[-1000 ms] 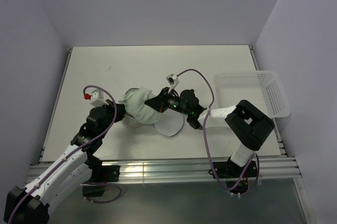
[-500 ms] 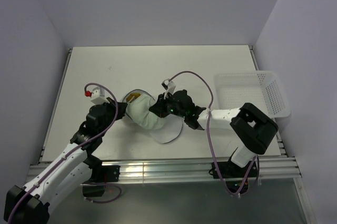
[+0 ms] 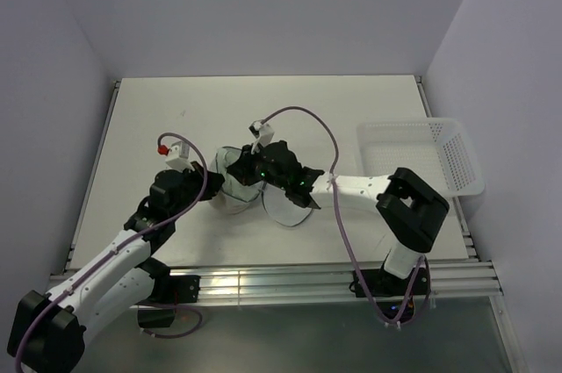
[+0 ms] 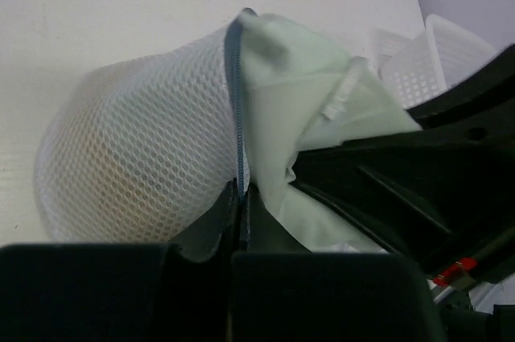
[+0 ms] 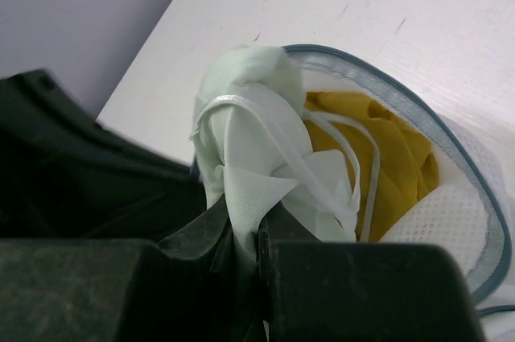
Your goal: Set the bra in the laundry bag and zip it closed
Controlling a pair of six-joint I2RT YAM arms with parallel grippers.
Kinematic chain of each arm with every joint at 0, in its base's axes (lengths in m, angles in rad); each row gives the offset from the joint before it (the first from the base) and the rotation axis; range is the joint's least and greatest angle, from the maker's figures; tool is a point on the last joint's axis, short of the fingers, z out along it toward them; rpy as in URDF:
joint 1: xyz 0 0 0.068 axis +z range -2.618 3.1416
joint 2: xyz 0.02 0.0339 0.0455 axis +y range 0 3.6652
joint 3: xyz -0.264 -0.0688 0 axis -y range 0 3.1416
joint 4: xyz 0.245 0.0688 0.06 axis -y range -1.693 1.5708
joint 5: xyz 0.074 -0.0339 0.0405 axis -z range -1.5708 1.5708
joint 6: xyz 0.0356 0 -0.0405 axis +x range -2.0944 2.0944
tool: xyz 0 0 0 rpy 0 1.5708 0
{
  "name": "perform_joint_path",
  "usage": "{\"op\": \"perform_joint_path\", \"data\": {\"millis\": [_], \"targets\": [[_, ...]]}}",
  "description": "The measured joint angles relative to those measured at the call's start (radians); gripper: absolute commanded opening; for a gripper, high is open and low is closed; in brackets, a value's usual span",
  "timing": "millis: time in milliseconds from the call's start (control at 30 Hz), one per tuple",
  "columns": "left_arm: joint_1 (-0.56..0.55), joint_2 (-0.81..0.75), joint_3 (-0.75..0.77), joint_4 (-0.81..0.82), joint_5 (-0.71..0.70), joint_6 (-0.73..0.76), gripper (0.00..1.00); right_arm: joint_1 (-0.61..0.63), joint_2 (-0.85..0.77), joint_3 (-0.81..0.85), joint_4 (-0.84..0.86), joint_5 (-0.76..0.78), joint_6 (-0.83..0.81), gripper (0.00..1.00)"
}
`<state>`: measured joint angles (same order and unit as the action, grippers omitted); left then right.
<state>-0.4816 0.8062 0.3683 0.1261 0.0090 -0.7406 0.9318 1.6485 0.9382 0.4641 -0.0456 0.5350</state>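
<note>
At the laundry bag (image 5: pixel 438 215) rim, right pincer (image 5: pixel 245 231) clamps the bra (image 5: pixel 249 92).

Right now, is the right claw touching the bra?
Touching. The right wrist view shows the right claw pinching a fold of the pale green bra between its fingers.

Left arm (image 3: pixel 114 259): base at 7 o'clock in the top view, stretched low and long toward 1 o'clock. Left gripper (image 3: pixel 213 192): fingers pressed together, pinching the zipper rim of the laundry bag (image 4: pixel 137 157).

Right arm (image 3: pixel 369 187): base at 5 o'clock, upper link raised to a sharp elbow, forearm running out toward 10 o'clock. Right gripper (image 3: pixel 249 169): fingers closed tight on a fold of the bra (image 5: pixel 249 109).

The grippers face each other, tips near, the right at 2 o'clock from the left.
</note>
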Motion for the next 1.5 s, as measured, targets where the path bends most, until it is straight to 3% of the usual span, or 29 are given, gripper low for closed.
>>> {"op": "perform_joint_path", "data": {"millis": [267, 500, 733, 967, 1000, 1067, 1100, 1300, 1400, 1500], "targets": [[-0.009, -0.083, -0.043, 0.040, 0.062, -0.006, 0.00, 0.051, 0.202, 0.077, -0.018, 0.114, 0.097, 0.00], [-0.012, -0.116, -0.105, 0.117, 0.085, -0.016, 0.00, 0.060, 0.204, 0.077, -0.081, 0.176, 0.126, 0.00], [-0.012, -0.122, -0.135, 0.147, 0.076, -0.013, 0.00, 0.062, 0.071, 0.080, -0.164, 0.172, 0.108, 0.23], [-0.012, -0.163, -0.189, 0.156, 0.064, -0.012, 0.00, 0.083, 0.087, 0.101, -0.212, 0.136, 0.100, 0.35], [-0.012, -0.169, -0.198, 0.158, 0.061, -0.012, 0.00, 0.085, 0.094, 0.101, -0.219, 0.127, 0.100, 0.44], [-0.012, -0.186, -0.214, 0.161, 0.057, -0.012, 0.00, 0.091, 0.108, 0.101, -0.240, 0.111, 0.096, 0.49], [-0.012, -0.195, -0.221, 0.161, 0.055, -0.012, 0.00, 0.092, 0.114, 0.103, -0.256, 0.101, 0.093, 0.58], [-0.013, -0.228, -0.235, 0.161, 0.050, -0.012, 0.00, 0.071, 0.115, 0.110, -0.349, 0.094, 0.059, 0.85], [-0.013, -0.236, -0.235, 0.162, 0.045, -0.013, 0.00, 0.040, 0.085, 0.126, -0.408, 0.056, 0.032, 0.95], [-0.013, -0.234, -0.236, 0.162, 0.039, -0.012, 0.00, 0.015, 0.041, 0.156, -0.459, 0.023, 0.002, 0.98]]}}
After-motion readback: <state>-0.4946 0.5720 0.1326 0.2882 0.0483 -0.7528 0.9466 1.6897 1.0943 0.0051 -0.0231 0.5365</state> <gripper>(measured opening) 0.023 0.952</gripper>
